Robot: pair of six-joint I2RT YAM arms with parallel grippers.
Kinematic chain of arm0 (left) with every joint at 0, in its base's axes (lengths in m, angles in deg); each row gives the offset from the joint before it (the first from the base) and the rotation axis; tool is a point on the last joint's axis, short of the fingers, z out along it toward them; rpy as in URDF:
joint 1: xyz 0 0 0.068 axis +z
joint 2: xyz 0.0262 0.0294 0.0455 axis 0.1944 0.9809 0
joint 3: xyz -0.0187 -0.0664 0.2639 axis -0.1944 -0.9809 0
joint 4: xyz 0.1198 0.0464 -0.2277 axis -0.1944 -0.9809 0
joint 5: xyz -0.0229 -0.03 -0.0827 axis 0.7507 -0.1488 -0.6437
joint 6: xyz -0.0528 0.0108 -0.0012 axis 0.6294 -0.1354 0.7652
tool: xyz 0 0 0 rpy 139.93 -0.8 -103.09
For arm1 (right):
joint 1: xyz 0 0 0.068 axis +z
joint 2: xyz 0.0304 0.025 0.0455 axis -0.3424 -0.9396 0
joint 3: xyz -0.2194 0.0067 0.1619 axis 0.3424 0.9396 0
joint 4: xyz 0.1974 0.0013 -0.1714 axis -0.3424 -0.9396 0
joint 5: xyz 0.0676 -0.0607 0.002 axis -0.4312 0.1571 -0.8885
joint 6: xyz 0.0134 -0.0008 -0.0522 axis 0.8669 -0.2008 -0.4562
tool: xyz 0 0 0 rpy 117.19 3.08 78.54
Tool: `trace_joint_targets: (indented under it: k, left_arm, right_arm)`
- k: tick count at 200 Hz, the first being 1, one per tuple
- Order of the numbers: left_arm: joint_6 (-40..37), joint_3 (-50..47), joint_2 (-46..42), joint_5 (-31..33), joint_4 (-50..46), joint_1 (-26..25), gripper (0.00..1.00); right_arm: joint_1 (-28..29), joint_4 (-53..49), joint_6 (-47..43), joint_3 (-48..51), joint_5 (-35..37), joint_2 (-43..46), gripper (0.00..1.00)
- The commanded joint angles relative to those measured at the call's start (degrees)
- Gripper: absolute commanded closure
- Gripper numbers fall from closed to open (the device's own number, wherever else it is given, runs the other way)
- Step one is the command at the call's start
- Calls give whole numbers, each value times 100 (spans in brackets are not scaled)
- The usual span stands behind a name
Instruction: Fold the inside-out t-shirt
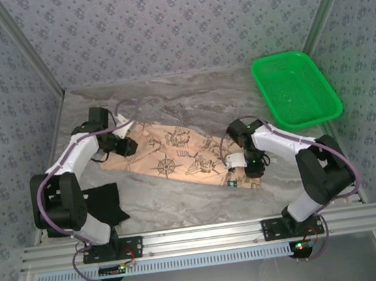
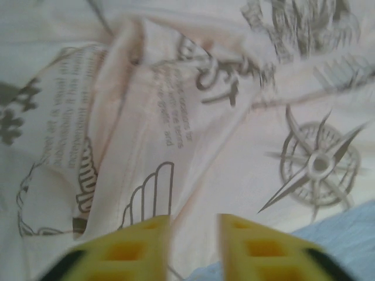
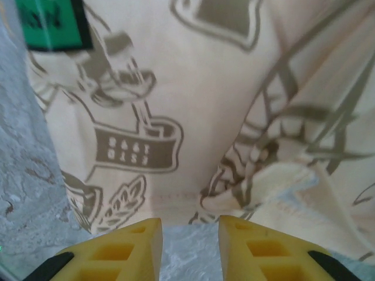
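The inside-out t-shirt (image 1: 183,156) lies folded into a long peach-tan band printed with dark compass and ship drawings, running from upper left to lower right on the marble table. My left gripper (image 1: 126,147) hovers over its upper-left end. In the left wrist view the left gripper (image 2: 194,219) is open, with rumpled t-shirt fabric (image 2: 222,146) below the gap. My right gripper (image 1: 247,167) is at the lower-right end. Seen from the right wrist, the right gripper (image 3: 190,222) is open over bare table, just short of the t-shirt's hem (image 3: 205,88). A green label (image 3: 50,23) shows near that end.
A plain black folded garment (image 1: 106,202) lies by the left arm's base. A green mesh basket (image 1: 296,89) stands at the back right. Patterned walls close in the marble table (image 1: 182,206) on three sides.
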Motion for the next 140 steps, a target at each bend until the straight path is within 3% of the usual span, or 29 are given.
trace_joint_targets:
  k: [1, 13, 25, 46, 63, 76, 97, 140]
  left_arm:
    - [2032, -92, -102, -856, 248, 201, 52]
    - [2636, -140, -54, -867, 353, 180, 48]
    - [2684, -200, -1, -967, 452, 59, 47]
    - [2711, -217, 98, -554, 604, -120, 42]
    - [3158, 11, 406, -614, 717, -76, 42]
    - [3382, 125, 532, -617, 810, -114, 43]
    - [3881, 153, 501, -280, 943, 13, 43]
    - [4167, 1017, 926, -193, 365, 509, 45]
  right_arm:
    - [-136, -320, 407, -288, -31, 381, 67]
    - [-253, 116, 712, -337, -333, 805, 66]
    - [-363, 806, 1116, -325, -661, 1259, 64]
    - [-273, 2224, 2400, -368, -1275, 1708, 47]
    - [-151, 3086, 2672, -255, -2573, 1848, 47]
    - [293, 4299, 2660, 179, -2473, 1887, 34]
    - [922, 5364, 2295, 29, -2506, 1099, 33]
    - [1535, 5793, 1894, -1946, -2589, -1412, 33]
